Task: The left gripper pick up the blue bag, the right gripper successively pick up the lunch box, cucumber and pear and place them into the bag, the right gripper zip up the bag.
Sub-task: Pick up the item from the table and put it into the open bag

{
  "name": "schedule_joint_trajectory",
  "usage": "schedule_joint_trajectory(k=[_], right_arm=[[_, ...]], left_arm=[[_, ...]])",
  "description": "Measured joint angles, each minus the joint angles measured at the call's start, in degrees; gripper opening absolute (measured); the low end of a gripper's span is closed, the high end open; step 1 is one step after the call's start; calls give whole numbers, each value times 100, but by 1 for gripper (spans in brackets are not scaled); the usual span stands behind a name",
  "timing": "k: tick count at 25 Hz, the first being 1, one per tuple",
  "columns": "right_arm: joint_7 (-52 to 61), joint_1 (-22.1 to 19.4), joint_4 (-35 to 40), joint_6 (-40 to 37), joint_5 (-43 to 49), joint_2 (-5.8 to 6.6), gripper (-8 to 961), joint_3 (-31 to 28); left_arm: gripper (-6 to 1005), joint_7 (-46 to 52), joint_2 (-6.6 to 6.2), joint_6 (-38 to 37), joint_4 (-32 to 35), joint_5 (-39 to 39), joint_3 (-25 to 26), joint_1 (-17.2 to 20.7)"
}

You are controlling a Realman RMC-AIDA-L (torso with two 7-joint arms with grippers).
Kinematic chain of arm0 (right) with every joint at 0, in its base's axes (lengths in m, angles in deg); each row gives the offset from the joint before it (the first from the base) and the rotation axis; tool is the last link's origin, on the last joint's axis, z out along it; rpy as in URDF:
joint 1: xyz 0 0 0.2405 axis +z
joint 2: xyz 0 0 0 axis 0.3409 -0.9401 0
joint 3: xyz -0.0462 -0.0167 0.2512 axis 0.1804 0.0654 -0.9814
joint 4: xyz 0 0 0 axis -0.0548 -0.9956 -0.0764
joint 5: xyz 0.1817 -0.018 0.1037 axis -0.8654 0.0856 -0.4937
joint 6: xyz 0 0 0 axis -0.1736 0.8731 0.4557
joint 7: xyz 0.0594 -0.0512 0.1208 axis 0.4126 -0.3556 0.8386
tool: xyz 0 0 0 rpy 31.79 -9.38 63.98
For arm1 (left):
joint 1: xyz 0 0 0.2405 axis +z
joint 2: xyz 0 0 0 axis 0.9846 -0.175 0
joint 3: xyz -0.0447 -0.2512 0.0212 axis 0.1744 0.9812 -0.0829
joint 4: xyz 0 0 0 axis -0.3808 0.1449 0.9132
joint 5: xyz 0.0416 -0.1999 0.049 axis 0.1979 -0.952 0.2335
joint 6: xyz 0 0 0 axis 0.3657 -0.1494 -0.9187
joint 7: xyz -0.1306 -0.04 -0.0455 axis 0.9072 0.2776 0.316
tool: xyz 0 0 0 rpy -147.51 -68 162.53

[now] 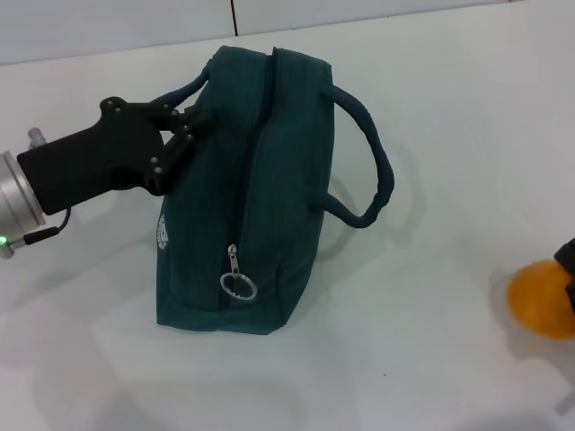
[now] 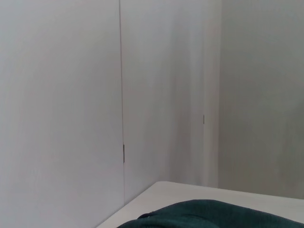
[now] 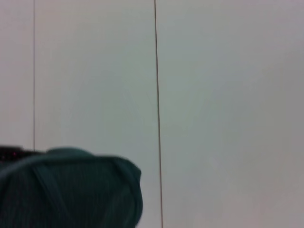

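The blue bag [image 1: 260, 189] stands on the white table, its zipper seam on top and the ring pull [image 1: 238, 285] at the near end. My left gripper [image 1: 189, 126] is shut on the bag's left handle at the bag's far left side. The other handle [image 1: 368, 171] hangs loose on the right. The pear [image 1: 542, 298] lies at the right edge of the head view. A black part of my right gripper [image 1: 566, 259] shows just above the pear, cut off by the edge. The bag also shows in the left wrist view [image 2: 213, 216] and the right wrist view [image 3: 71, 190]. The lunch box and cucumber are out of view.
The white table [image 1: 431, 359] spreads around the bag. A white panelled wall [image 1: 117, 27] runs along its far edge.
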Motion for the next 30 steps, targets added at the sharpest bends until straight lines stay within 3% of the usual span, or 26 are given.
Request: schedule_joint_trajectory(k=[3, 13, 18, 23, 24, 25, 27, 30], right_arm=[[11, 11, 28, -240, -37, 6, 37, -2], [24, 32, 93, -568, -79, 17, 36, -2], [268, 272, 144, -822, -73, 15, 35, -1], [2467, 630, 1092, -1134, -64, 45, 36, 28], [2467, 630, 1092, -1134, -64, 45, 37, 28], [3500, 750, 1703, -1141, -59, 48, 37, 22], [4518, 974, 2376, -1122, -54, 42, 37, 32], [5183, 1322, 2730, -1050, -38, 41, 38, 53]], left_arm=[[46, 8, 1, 0, 0, -8, 0, 0], [46, 8, 8, 4, 0, -16, 0, 27], [46, -4, 9, 2, -25, -17, -55, -1], [46, -8, 8, -282, 71, -164, -146, 43], [46, -9, 5, -321, 73, -199, -150, 47], [46, -10, 1, -343, 75, -220, -151, 49], [46, -10, -5, -358, 73, -228, -153, 50], [46, -10, -3, -361, 60, -213, -168, 48]])
